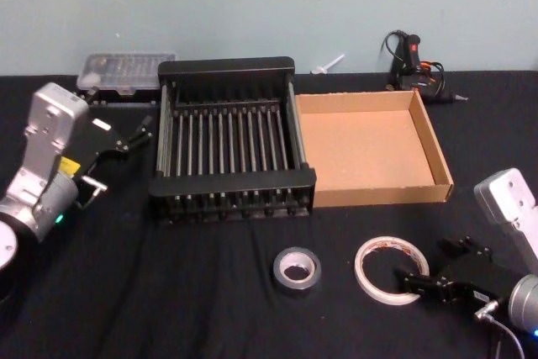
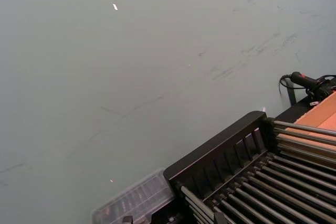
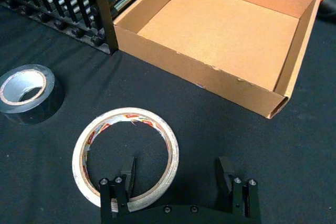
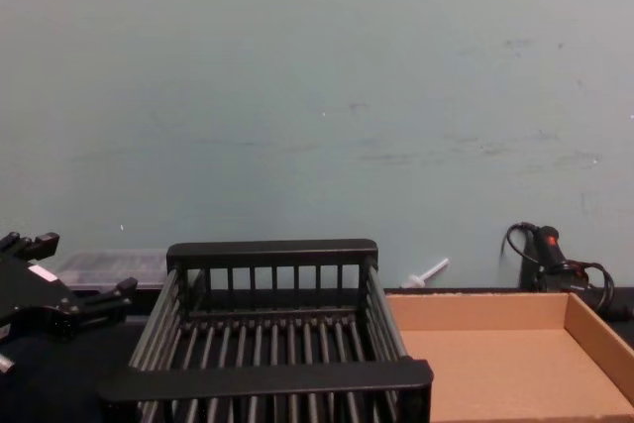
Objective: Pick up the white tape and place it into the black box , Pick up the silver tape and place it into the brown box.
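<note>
right gripper (image 3: pixel 176 174): i have it low over the table with its fingers spread apart, one finger inside the ring of the white tape and the other outside, so closing should pinch the band.
white tape (image 3: pixel 126 156): flat on the black table (image 1: pixel 210 308), in front of the brown box.
silver tape (image 1: pixel 296 269): flat on the table just left of the white one, untouched; i judge it comes second.
black box (image 1: pixel 231 195): holds nothing, touching the brown box.
brown box (image 1: pixel 437 149): also bare inside.
left gripper (image 1: pixel 126 136): parked left of the black box, fingers apart, holding nothing.
</note>
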Motion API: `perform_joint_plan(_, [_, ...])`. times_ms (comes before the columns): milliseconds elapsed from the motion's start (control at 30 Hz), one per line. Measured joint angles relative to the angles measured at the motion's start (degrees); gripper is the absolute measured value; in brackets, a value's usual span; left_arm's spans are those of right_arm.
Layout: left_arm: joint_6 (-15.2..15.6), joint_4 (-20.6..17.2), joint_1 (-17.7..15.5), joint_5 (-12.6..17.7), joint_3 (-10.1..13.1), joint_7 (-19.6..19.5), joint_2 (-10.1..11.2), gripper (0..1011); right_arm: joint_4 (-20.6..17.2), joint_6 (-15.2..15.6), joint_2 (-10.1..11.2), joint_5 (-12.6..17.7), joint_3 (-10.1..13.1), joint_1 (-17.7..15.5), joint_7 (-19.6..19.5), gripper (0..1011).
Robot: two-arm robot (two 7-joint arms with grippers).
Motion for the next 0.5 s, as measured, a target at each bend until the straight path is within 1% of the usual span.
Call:
perform_joint_plan(267, [0.0,0.0,0.0,0.0,0.0,0.0,0.0,1001,0.0,0.0,0.0,0.1,0.0,0.0,0.0,996])
perform_joint_plan(333, [0.0,0.0,0.0,0.0,0.0,0.0,0.0,1001,0.0,0.0,0.0,0.1,0.0,0.0,0.0,961])
perform_joint_plan(367, [0.0,0.0,0.0,0.0,0.0,0.0,0.0,1001,0.0,-0.1,0.0,0.1,0.0,0.0,-0.1,924])
perform_joint_plan(400, [0.0,0.0,0.0,0.0,0.0,0.0,0.0,1001,0.0,-0.1,0.0,0.1,0.0,0.0,-0.1,924])
perform_joint_plan(467, [0.0,0.0,0.0,0.0,0.0,0.0,0.0,1002,0.0,-0.1,0.0,0.1,0.0,0.0,-0.1,864])
perform_joint_plan(500, [0.0,0.0,0.0,0.0,0.0,0.0,0.0,1002,0.0,-0.1,0.0,0.1,0.0,0.0,-0.1,864])
